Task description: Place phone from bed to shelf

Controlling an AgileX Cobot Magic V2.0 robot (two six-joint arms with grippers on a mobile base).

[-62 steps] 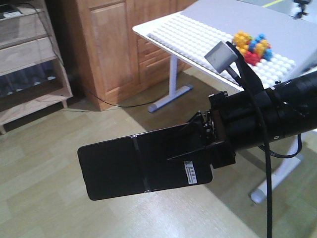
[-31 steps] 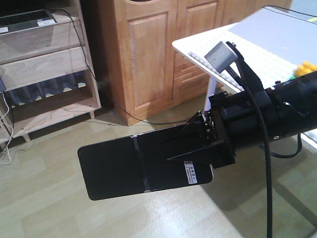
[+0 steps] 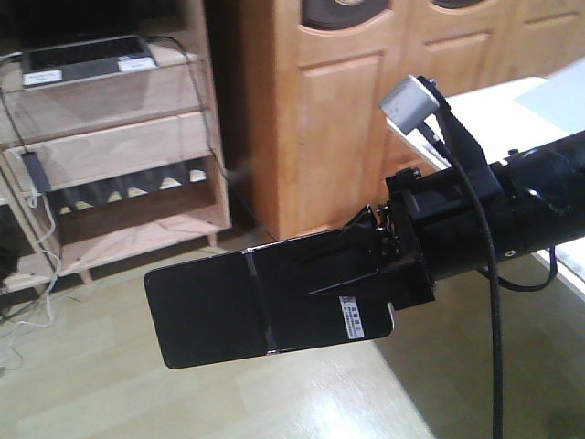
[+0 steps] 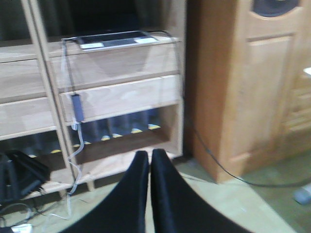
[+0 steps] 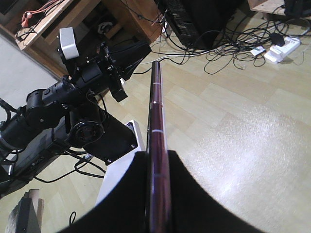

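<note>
Right gripper (image 3: 343, 270) pinching the phone (image 3: 210, 311) by one end, fingers clamped on both flat faces, and the handset sticks out level to the left, up in the air over the pale wood-look floor (image 3: 110, 393). From the right wrist camera the phone (image 5: 156, 107) shows edge-on, a thin dark strip running straight up out of the black fingers (image 5: 131, 194). Big orange-brown wooden cabinet (image 3: 338, 119) fills the background, panelled doors and all. Left of it stands the shelf (image 3: 137, 146), light plank boards and side panels, well apart from the phone and beyond it. On the left wrist view the shelf (image 4: 121, 94) sits dead ahead, and the left gripper (image 4: 149, 162) has its two dark fingers pressed together with nothing between them. A corner of a white table (image 3: 498, 101) peeks in at the right, behind the arm. Up on the shelf's top board lies a grey laptop (image 3: 87, 59), lid open upright, seen too from the left wrist (image 4: 114, 40). A grey box-shaped camera (image 3: 409, 102) rides above the right wrist. A dark power adapter (image 3: 32, 169) dangles on its cable against the shelf front. Smallest of all, a white sticker (image 3: 352, 320) on the phone, just beside the gripper's lower finger.
</note>
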